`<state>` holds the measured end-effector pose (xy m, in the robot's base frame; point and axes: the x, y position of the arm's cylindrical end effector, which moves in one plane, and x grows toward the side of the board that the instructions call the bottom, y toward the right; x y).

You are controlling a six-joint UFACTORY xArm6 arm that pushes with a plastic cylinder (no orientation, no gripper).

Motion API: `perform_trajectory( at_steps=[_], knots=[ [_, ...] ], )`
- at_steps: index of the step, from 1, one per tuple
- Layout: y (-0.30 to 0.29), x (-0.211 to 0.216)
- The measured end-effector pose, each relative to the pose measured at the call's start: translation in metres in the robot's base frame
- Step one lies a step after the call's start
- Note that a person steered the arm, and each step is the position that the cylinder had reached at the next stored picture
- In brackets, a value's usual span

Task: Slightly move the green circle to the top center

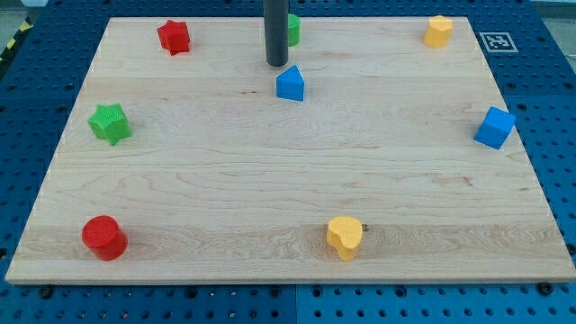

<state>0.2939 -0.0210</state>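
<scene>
My tip (276, 64) rests on the surface (270, 180) near the view's top centre, with no claw to tell of, only a dark rod. The green circle (293, 30) sits just right of the rod, mostly hidden behind it, close to the top edge. A blue block (291, 84) stands just below and right of my tip, apart from it.

Counted, there are 8 blocks: 2 green, 2 red, 2 blue, 2 yellow. The red star (174, 37) is top left, the green star (110, 122) by the left edge, the red cylinder (104, 238) bottom left. A yellow heart (345, 237) lies near the bottom edge, a blue cube (495, 127) at the right edge, a yellow block (438, 31) top right. The middle is open.
</scene>
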Motion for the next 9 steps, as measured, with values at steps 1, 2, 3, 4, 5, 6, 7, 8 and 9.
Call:
perform_trajectory(
  at_steps=[1,2,3,4,5,6,7,8,9],
  knots=[
    [0.000,-0.002],
    [0.000,-0.005],
    [0.000,-0.008],
    [0.000,-0.011],
    [0.000,-0.015],
    [0.000,-0.018],
    [0.000,-0.021],
    [0.000,-0.026],
    [0.000,-0.031]
  ],
)
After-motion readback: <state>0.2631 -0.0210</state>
